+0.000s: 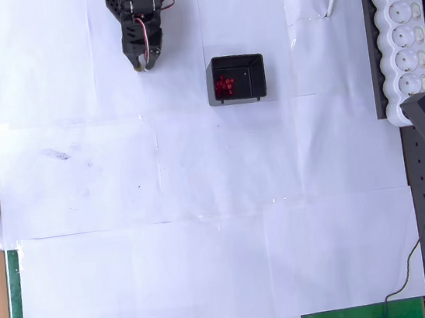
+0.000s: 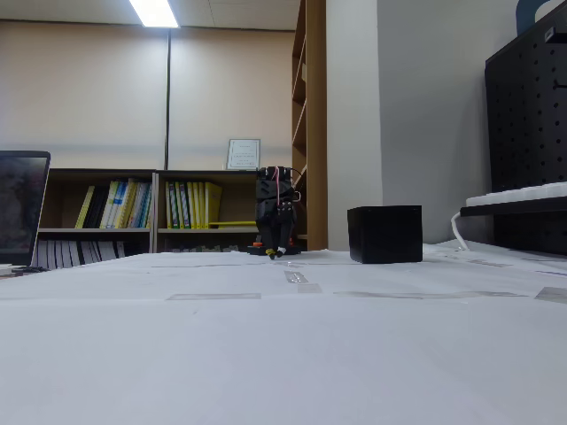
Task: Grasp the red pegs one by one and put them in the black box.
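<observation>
From overhead we see a tabletop [image 1: 203,207] covered in taped white paper sheets, with the black servo-driven arm's two-finger tool [image 1: 144,64] at about eleven o'clock from the centre, tips pointing down the picture and hanging over bare paper. Its fingers look drawn close together with nothing between them, though at this size we cannot tell for certain. At about one o'clock from the centre sits the small square open-topped black plastic box [image 1: 237,78], well apart from the tool. Inside it, against its left wall, lies a cluster of tiny dark-red round pegs [image 1: 224,86]; we cannot count them. We spot no pegs on the paper, so we judge the task close to finished. The risk we see: a careless sweep of the arm past the light box could nudge or tip it and spill the pegs. A white power strip [image 1: 404,16] lies at about two o'clock.
</observation>
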